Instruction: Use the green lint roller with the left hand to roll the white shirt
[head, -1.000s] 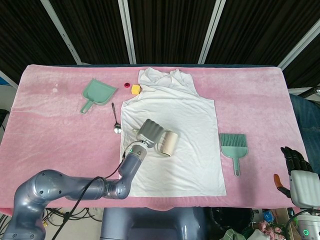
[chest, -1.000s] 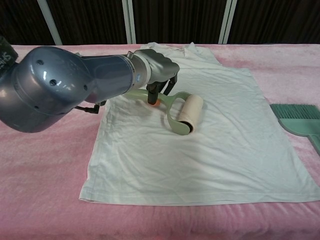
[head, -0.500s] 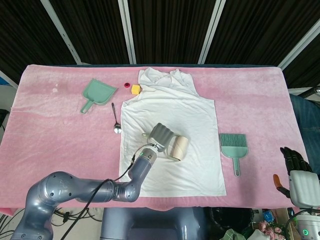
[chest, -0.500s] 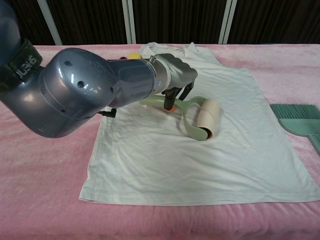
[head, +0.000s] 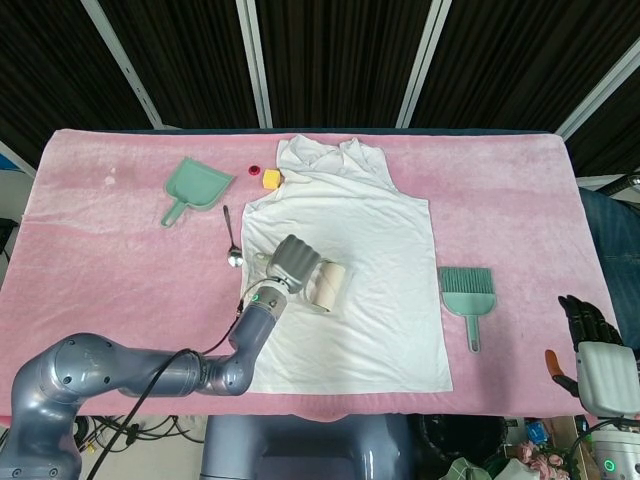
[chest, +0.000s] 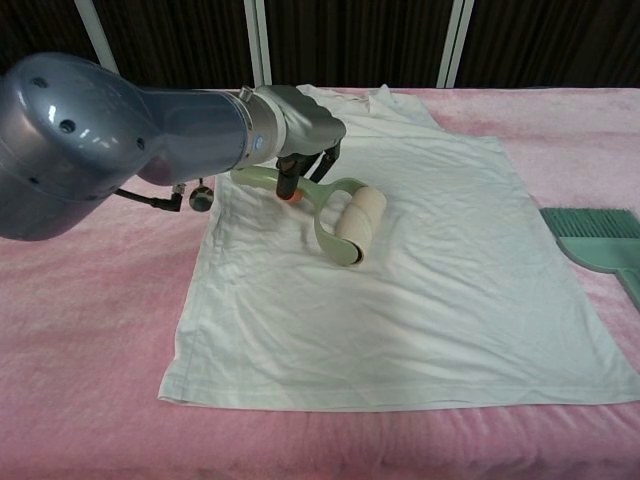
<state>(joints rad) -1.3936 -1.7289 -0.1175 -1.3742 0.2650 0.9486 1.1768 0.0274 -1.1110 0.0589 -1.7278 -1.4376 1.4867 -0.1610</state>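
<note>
Your left hand (head: 296, 261) grips the handle of the green lint roller (chest: 340, 219), fingers curled down over it. In the head view the hand's grey back covers the handle almost entirely, so you see only the pale roll poking out to its right. The chest view shows more: the green handle runs out from under the hand, bends round in a loop and carries the cream roll, which lies on the white shirt (head: 375, 260) near the shirt's middle, about halfway down. Whether the roll presses flat on the cloth along its whole length cannot be told from either view.

The shirt is spread on the pink table cover (head: 120, 260), collar toward the far edge. In the chest view your left arm fills the upper left and hides the cover and the shirt's shoulder behind it.

Your right hand (head: 600, 350) sits at the lower right corner of the head view, off the table, partly cut by the frame. Its dark fingers point upward and apart and nothing shows in them.

A green brush (head: 467, 292) lies on the cover just right of the shirt; the chest view crops it at the edge. A green dustpan (head: 194, 188), a spoon (head: 231, 242), a small yellow block (head: 270, 179) and a tiny red object (head: 254, 171) lie left of the collar.
</note>
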